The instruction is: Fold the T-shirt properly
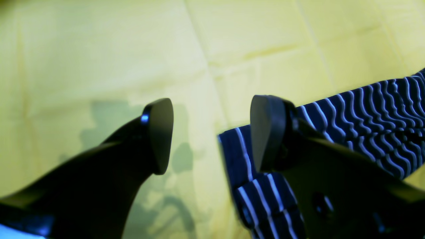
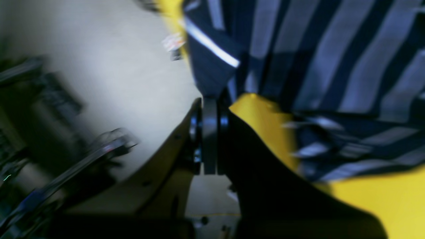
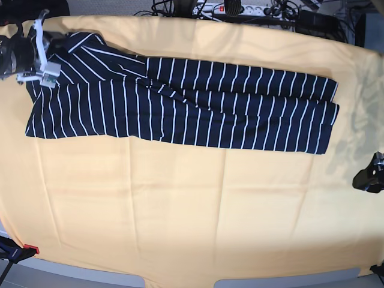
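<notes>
T-shirt point(image 3: 180, 111): long band along the desk's point(image 3: 180, 204) far edge, end to end | right tool point(image 2: 209, 132): clamped on its hem at one end | left tool point(image 1: 211, 132): gaping, empty, toward the opposite end, high up

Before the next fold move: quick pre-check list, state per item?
1. Right gripper shut on the T-shirt: ok. Its jaws are pressed together with striped fabric running up from the tips.
2. Left gripper open and empty: ok. Yellow cloth and some striped fabric show between its jaws.
3. Left gripper close to a shirt edge: not ok. Striped fabric lies well below its fingers.
4. Shirt flat: not ok. Creases run through the middle, and the end by the right gripper is bunched.
5. Shirt fully on the cloth: ok in the base view.
6. How much fabric the right gripper holds: cannot tell, the right wrist view is blurred.
</notes>
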